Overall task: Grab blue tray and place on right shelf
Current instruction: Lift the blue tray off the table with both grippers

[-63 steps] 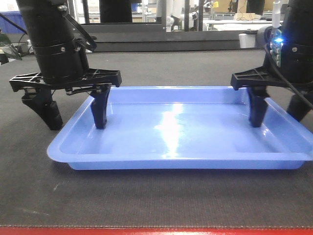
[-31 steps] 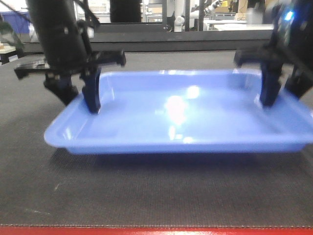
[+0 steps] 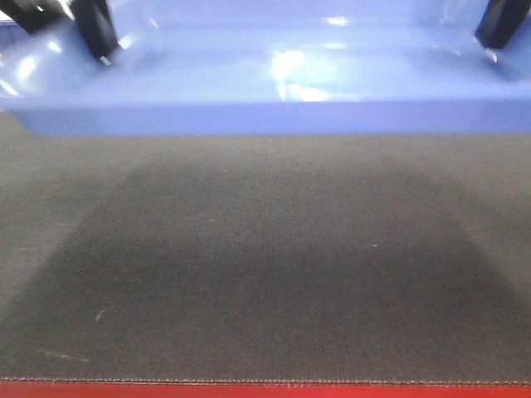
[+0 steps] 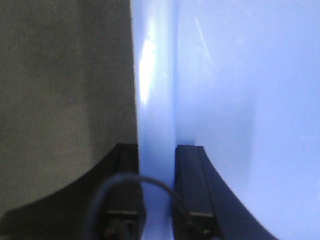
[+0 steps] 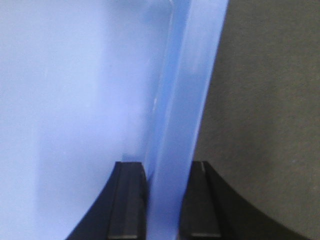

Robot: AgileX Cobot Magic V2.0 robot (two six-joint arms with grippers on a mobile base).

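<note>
Jaws of left gripper [image 4: 156, 150] and right gripper [image 5: 165, 167] pinch half-cropped blue tray [image 3: 265, 99].

**Overhead Glare, Soft Focus**

Bright, even light falls from above. In the front view the blue tray [image 3: 265, 108] is smeared with blur and carries white glare patches on its floor. Beneath it a broad, soft-edged shadow darkens the table [image 3: 265, 274]. Both wrist views are hazy and out of focus. The tray's rim shows a pale sheen, and the left claw [image 4: 156, 152] and right claw [image 5: 166, 169] read as near-black shapes with little detail.
</note>
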